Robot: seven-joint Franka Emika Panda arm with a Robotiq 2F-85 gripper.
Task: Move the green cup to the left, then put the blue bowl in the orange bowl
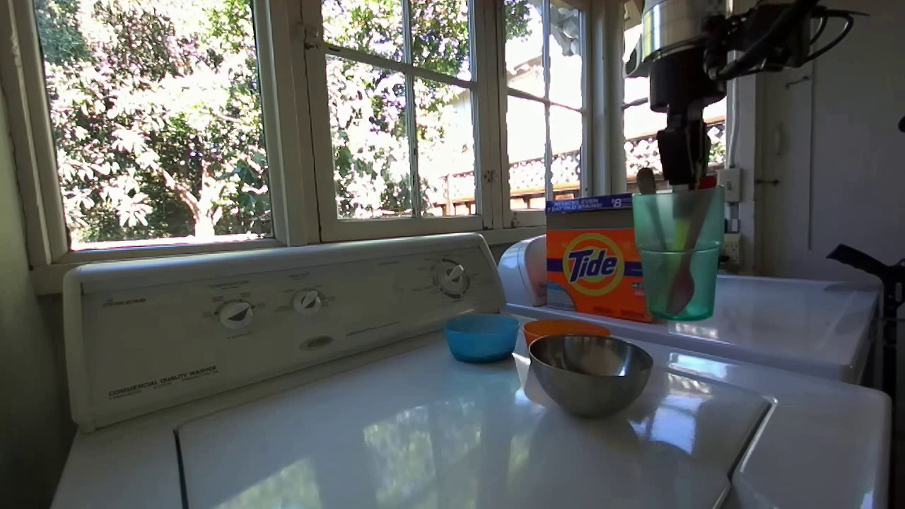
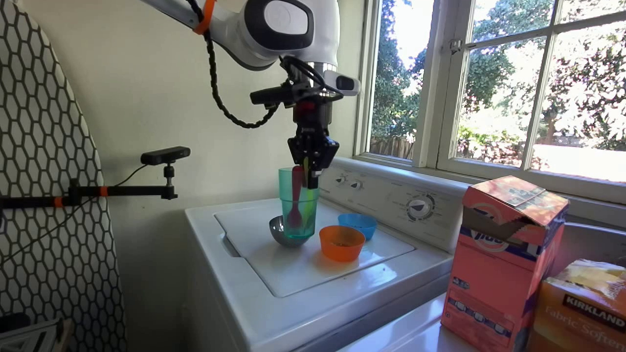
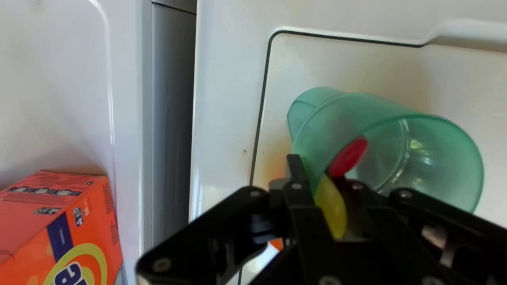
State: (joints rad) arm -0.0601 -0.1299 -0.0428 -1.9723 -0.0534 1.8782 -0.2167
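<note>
White washer; translucent green cup in fingers.

Screened, cropped, too small

In an exterior view, only the upper part of the round orange plastic bowl shows to us; the round shiny metal bowl masks the rest. In an exterior view, the tall translucent teal-green plastic tumbler covers part of that metal bowl, and the orange one hides some of the small round light-blue bowl. Behind the black two-fingered gripper, cut at the wrist view's bottom edge, we lose the lower end of the slim yellow utensil. Print around the round white dials is too small for us to read.
</note>
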